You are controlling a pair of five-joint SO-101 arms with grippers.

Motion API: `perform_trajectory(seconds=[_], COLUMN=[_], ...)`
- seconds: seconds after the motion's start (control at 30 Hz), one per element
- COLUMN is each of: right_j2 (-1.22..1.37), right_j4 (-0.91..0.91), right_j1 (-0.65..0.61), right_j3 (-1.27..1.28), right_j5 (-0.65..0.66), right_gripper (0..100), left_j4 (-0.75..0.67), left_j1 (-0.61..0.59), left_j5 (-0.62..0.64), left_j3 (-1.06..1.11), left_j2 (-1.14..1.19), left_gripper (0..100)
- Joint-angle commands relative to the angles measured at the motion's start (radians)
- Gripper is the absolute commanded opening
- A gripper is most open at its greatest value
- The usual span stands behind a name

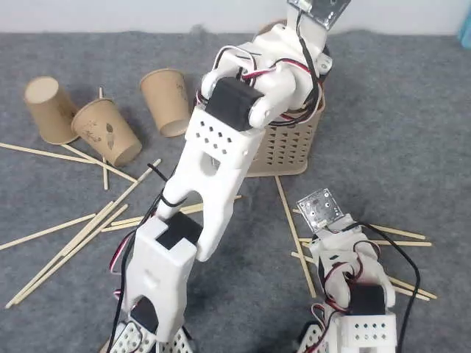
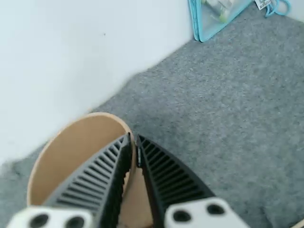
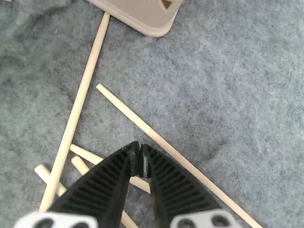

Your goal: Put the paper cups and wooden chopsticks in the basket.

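left tool (image 2: 133, 137) pinching paper cup (image 2: 71, 147) rim, by basket (image 1: 291, 147); right tool (image 3: 141, 146) narrow, empty, over chopsticks (image 3: 81, 95)

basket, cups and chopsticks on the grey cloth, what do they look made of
Beige slotted basket: probably moulded plastic with a matt finish, going by its even rows of slots. Brown paper cups: seemingly kraft paper, with dull thin walls and narrow rims. Pale thin chopsticks: likely bare, unvarnished wood, light in tone with no shine.
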Motion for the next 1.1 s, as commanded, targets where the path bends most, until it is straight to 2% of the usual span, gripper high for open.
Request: perform_trajectory(seconds=[0.0,0.23,0.4,0.5,0.63,0.8,0.9,1.07], right_j2=[-0.015,-0.015,-0.015,-0.015,-0.015,-0.015,-0.015,-0.015], right_j4=[-0.022,-0.022,-0.022,-0.022,-0.022,-0.022,-0.022,-0.022], right_j1=[-0.005,-0.007,-0.007,-0.007,-0.005,-0.004,-0.002,-0.002], right_j3=[0.018,0.018,0.018,0.018,0.018,0.018,0.018,0.018], right_j5=[0.017,0.018,0.018,0.018,0.018,0.018,0.018,0.018], right_gripper=[0.9,0.9,0.9,0.9,0.9,0.9,0.9,0.9], left_j4=[-0.014,0.127,0.164,0.195,0.284,0.347,0.347,0.347], left_j1=[-0.002,0.005,-0.002,-0.003,-0.006,-0.014,-0.101,-0.304], left_j5=[-0.061,-0.115,-0.115,-0.11,-0.106,-0.098,-0.041,-0.02], left_j3=[-0.035,-0.03,-0.033,-0.039,-0.166,-0.404,-0.479,-0.352], left_j2=[-0.02,-0.009,-0.009,-0.02,-0.02,-0.02,-0.048,-0.184], left_gripper=[1,1,2,9,19,20,20,20])
